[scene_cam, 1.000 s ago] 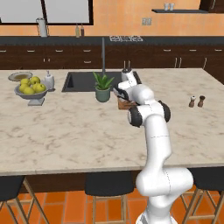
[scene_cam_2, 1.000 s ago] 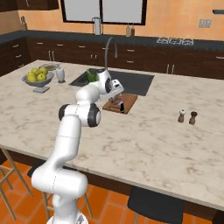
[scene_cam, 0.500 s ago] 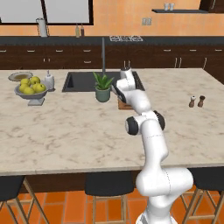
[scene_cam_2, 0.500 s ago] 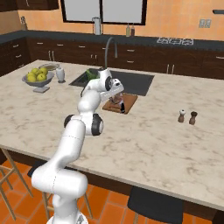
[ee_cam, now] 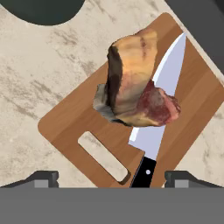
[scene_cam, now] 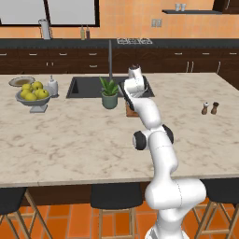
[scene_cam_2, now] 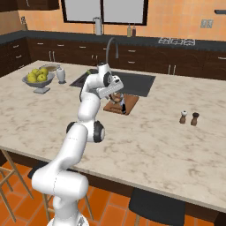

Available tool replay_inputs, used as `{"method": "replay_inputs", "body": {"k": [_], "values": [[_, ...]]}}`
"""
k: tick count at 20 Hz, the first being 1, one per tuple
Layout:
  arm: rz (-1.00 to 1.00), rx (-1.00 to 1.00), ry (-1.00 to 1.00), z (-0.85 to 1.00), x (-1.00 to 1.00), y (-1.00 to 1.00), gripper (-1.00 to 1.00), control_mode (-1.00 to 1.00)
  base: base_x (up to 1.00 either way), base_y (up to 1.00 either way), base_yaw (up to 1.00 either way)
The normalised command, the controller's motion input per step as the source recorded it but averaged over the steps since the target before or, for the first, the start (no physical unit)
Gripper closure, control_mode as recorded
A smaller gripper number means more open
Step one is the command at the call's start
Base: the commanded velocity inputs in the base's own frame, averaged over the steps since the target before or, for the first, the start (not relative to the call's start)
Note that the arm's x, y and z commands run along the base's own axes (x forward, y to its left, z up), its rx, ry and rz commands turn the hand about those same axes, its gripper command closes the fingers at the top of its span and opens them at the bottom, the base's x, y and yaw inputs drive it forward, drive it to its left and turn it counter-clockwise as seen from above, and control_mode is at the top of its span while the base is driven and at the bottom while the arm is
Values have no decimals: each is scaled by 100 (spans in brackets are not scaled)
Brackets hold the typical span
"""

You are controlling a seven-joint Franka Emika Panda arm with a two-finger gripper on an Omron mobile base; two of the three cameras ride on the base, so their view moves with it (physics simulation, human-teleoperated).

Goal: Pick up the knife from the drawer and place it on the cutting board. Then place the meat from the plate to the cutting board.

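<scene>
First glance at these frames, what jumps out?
In the hand view, the meat sits on the cutting board, lying partly over the knife, whose black handle points toward the camera. The pincer hovers open above them. From the base views, the white arm stretches across the marble island to the board beside the sink.

No legible text, labels, brands, numbers or signs in any view. Cutting board [ee_cam: 83, 127], knife [ee_cam: 162, 83] blade and handle, and meat [ee_cam: 131, 87] carry no markings. Bottles [scene_cam: 84, 32] on the back counter and the two shakers [scene_cam_2: 189, 118] on the island are too small to tell any lettering.
</scene>
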Motion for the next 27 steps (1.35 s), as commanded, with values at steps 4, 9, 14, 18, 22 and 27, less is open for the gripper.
{"method": "replay_inputs", "body": {"k": [4,9,14,18,22,27], "values": [[0,0,-1,-3,-91,52,-100,-100,0,0,0],[0,0,34,83,-4,10,-100,-100,0,0,0],[0,0,45,79,-2,1,-100,-100,0,0,0],[-1,5,38,35,-51,0,-100,-100,0,0,0],[-6,12,16,0,-100,0,-100,-100,0,0,0],[-8,12,2,14,-100,-4,-100,-100,0,0,0]]}}
